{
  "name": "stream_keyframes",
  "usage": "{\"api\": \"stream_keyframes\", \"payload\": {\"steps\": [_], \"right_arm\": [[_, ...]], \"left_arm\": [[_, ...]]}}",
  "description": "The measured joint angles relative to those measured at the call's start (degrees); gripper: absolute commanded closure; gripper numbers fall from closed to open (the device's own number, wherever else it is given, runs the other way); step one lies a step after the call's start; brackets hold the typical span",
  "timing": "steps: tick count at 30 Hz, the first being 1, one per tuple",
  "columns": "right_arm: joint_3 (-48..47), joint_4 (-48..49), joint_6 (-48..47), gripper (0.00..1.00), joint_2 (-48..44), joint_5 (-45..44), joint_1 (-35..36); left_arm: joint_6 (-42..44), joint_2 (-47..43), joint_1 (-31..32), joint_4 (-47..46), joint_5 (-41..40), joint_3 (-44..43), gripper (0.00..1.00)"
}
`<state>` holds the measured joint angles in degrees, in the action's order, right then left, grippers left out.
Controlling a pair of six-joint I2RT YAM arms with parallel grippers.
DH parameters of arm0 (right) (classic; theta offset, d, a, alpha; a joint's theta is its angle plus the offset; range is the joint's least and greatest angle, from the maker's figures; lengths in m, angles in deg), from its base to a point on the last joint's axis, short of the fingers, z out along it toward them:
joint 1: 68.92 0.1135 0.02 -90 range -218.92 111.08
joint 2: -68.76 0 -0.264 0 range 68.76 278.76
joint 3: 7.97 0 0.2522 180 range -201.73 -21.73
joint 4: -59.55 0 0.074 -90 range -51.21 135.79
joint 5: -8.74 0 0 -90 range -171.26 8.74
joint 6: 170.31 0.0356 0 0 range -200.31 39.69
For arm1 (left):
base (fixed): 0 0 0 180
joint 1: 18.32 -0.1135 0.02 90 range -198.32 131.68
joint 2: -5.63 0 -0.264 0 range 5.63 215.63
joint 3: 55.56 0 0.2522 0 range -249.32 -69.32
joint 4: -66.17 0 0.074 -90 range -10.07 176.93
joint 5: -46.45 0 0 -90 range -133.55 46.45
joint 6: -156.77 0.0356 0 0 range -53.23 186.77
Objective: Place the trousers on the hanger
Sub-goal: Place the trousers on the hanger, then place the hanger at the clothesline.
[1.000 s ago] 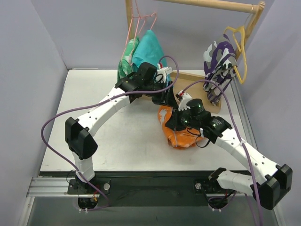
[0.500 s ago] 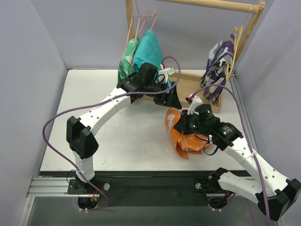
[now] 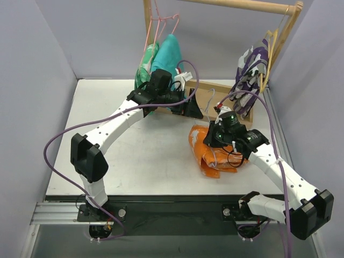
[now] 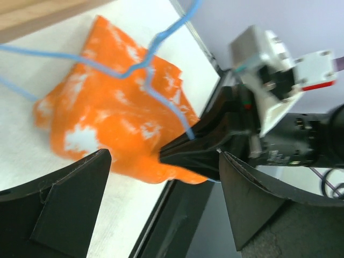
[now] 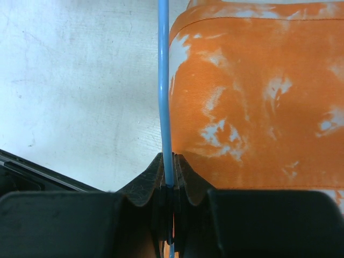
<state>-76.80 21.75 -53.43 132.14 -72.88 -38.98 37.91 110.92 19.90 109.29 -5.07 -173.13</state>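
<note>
Trousers [image 3: 215,155] lie crumpled, the hanger [image 5: 164,80] across them. The right gripper [image 5: 168,177] pinches its wire, likely steadying it, and the left gripper [image 4: 164,161] gapes wide, empty.

Here we are in a robotics lab test cell: a flat white tabletop [image 3: 134,161] boxed in by plain lavender-grey walls [image 3: 32,64]. A white-and-black jointed robot arm on the left [image 3: 115,126] and its twin on the right [image 3: 282,174] are bolted by a silver aluminium rail [image 3: 54,212]. Behind them, a staged wooden clothes rail [image 3: 242,5] carries a teal cloth garment [image 3: 171,51].
</note>
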Motion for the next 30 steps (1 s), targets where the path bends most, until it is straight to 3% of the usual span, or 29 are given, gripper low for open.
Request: {"api": "stream_keyframes", "payload": {"steps": [5,13,23,30], "right_arm": [[-3.65,-1.99,-0.98,1.00,-0.02,-0.50,-1.14],[-18.36,-8.50,-4.44,1.00,0.39,-5.92,-2.86],[-38.16,-11.65,-9.20,1.00,8.09,-5.84,-7.67],[-47.23,-10.36,-9.40,1.00,14.86,0.11,-16.41]], "left_arm": [[0.55,-5.03,-3.72,1.07,-7.61,5.07,0.07],[-1.70,-12.96,-14.43,-0.07,-15.17,16.35,0.07],[-1.73,-14.45,-14.75,0.37,-18.56,16.90,0.07],[-1.73,-14.45,-14.69,-0.52,-18.29,17.97,0.07]]}}
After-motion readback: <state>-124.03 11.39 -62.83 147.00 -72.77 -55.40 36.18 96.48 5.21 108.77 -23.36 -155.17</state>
